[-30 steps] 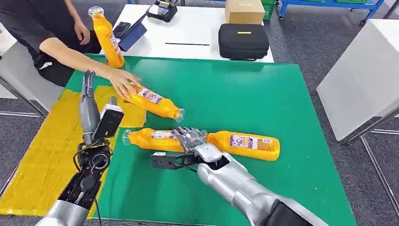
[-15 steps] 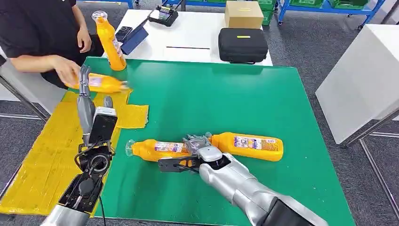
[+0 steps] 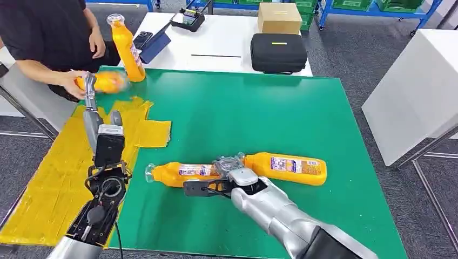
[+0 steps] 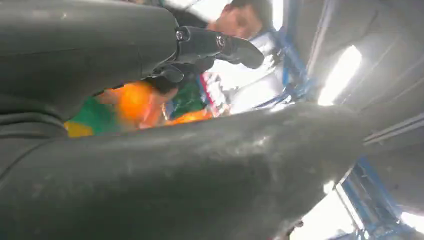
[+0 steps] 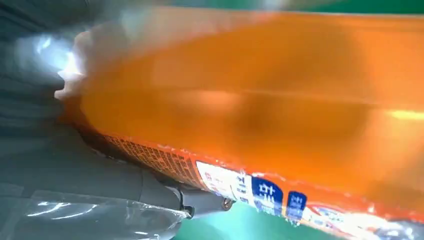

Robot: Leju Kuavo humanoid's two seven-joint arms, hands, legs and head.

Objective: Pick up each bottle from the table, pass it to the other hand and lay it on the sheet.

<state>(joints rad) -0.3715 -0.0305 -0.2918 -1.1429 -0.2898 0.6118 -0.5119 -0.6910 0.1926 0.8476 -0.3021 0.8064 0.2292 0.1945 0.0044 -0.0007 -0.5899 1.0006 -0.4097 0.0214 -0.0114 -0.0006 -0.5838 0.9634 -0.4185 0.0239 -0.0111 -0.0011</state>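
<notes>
Four orange bottles are visible from the head camera. Two lie on their sides on the green table (image 3: 281, 113), close to the robot. The nearer bottle (image 3: 181, 174) points its clear cap toward the robot's left; the right hand (image 3: 229, 167) rests over its base end with fingers curled around it, and the right wrist camera shows the orange body (image 5: 260, 110) pressed close against the grey palm. The second lying bottle (image 3: 286, 168) sits just beside that hand on the other side, its neck touching or nearly touching the fingers. Both carry white labels with blue and red print; the print is too small to read. In the right wrist camera, white characters on blue label blocks can be seen but not made out.

A third bottle (image 3: 125, 47) stands upright at the far left corner of the green table. A fourth, blurred bottle (image 3: 105, 82) is held by a person's hand (image 3: 73, 82) over the far end of the yellow sheet (image 3: 48, 172), which covers the table's left side.

The left hand (image 3: 92, 116) is raised above the sheet, fingers straight and extended, holding nothing.

Behind the green surface, a white table (image 3: 221, 40) bears one black case (image 3: 278, 52) and one cardboard box (image 3: 279, 17).
</notes>
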